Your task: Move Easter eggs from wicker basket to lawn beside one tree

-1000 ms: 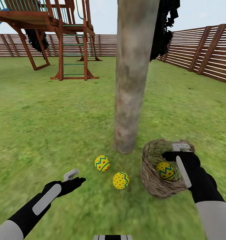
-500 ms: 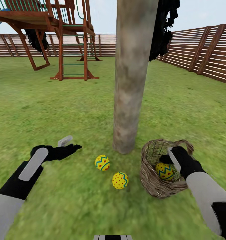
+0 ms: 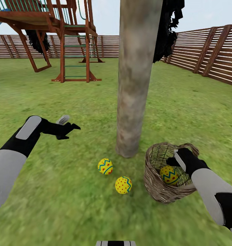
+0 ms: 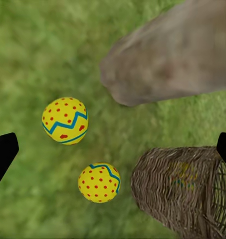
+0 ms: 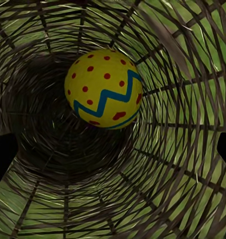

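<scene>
Two Easter eggs (image 3: 105, 166) (image 3: 123, 185) on lawn (image 3: 61, 205) beside tree (image 3: 134, 78); third egg (image 3: 169, 175) in wicker basket (image 3: 155, 186).

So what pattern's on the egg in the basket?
Yellow egg, red dots, blue-green zigzag; clearest in right wrist view.

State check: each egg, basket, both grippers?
Egg by trunk: on the lawn, out of basket.
Nearer egg: on lawn, out of basket.
Third egg: inside basket.
Basket: upright on lawn, mouth facing up.
Left gripper: open, empty, above lawn.
Right gripper: open, at basket mouth, egg between the fingers' line, not gripped.
</scene>
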Tool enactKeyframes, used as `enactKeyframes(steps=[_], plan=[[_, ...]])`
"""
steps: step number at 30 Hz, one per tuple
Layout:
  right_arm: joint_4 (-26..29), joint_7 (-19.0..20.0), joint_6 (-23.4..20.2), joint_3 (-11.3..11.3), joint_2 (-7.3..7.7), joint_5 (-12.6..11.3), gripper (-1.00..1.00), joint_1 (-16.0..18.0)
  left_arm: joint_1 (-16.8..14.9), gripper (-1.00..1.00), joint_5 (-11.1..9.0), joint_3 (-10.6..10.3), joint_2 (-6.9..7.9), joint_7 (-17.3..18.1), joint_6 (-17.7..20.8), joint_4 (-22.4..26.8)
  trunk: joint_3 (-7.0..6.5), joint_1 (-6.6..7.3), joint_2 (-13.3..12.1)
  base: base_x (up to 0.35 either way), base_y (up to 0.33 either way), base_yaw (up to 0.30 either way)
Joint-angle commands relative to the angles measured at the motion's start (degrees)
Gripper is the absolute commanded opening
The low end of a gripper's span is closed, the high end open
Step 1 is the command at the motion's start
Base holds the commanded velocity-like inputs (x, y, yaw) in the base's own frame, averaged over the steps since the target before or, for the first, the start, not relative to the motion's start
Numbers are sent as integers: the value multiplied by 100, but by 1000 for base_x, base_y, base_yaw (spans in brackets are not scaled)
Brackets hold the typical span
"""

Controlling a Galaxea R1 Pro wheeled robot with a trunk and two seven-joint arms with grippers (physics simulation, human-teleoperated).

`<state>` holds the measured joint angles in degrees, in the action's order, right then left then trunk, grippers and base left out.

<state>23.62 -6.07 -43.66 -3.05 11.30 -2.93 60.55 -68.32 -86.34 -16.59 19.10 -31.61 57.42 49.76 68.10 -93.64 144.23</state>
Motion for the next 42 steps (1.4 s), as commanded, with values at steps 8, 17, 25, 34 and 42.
enactKeyframes(steps=[8,17,25,34,42], plan=[[12,0,-36,-60,12,-1,100,2,-6,100,-71,22,-11,-93,-6,-9,94,-9,8,0,0,0],[45,-5,-25,-123,-4,18,100,3,-6,100,-76,33,13,-99,-6,-2,293,-32,20,0,0,0],[47,-38,-74,-232,-7,71,100,3,-6,100,-80,27,50,-99,-3,-2,470,-53,30,0,0,0],[37,-18,-1077,-209,-4,410,100,631,-6,100,-84,9,184,-99,-3,-1,670,-76,42,0,0,0],[-249,-5,-1572,-196,-5,457,100,1522,-6,100,-182,1,240,-99,-3,3,847,-97,53,0,0,0]])
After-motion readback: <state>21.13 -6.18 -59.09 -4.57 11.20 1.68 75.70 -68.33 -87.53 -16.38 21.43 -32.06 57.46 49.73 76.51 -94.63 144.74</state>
